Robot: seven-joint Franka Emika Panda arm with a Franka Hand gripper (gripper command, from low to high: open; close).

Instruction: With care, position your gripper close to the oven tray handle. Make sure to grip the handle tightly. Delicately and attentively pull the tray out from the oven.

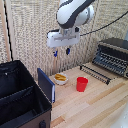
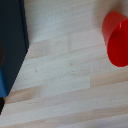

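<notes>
One arm in the exterior view, gripper (image 1: 61, 52) hung high over the wooden table (image 1: 95, 107), well apart from everything on it. Dark blue fingertips (image 1: 67, 50) pointed down with a visible gap between them, so the claw was spread and held nothing. Oven (image 1: 113, 55) sat at the exterior view's right, back edge of the table. Oven door (image 1: 95, 73) lay open in front of it, folded down toward the table, handle (image 1: 93, 76) along its outer long edge, untouched. Red cup (image 1: 82, 84) stood near the door's end, not touching. Small bowl (image 1: 60, 78) with yellow contents sat just left of the red cup in the exterior view. Wrist view showed only table planks, red cup (image 2: 116, 40) and a dark case edge (image 2: 12, 42); tray not visible there.
</notes>
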